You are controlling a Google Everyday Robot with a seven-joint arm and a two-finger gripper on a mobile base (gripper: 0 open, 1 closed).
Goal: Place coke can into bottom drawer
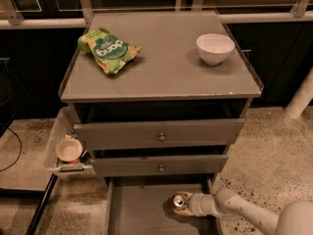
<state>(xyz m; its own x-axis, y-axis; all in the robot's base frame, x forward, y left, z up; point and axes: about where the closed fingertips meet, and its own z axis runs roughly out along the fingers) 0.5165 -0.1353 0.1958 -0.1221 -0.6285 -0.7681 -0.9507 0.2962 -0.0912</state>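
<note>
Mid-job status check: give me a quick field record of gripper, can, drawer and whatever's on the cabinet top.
gripper: low right, over the bottom drawer, jaws closed on the coke can
coke can: upright, in the drawer's right half; contact with floor unclear
bottom drawer: pulled open
cabinet top: green bag left, white bowl right

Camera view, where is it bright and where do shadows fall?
Camera view: cabinet top brightly lit, white bowl shadowing leftward; bottom drawer dim, where the gripper at the coke can casts a dark patch on its floor.
</note>
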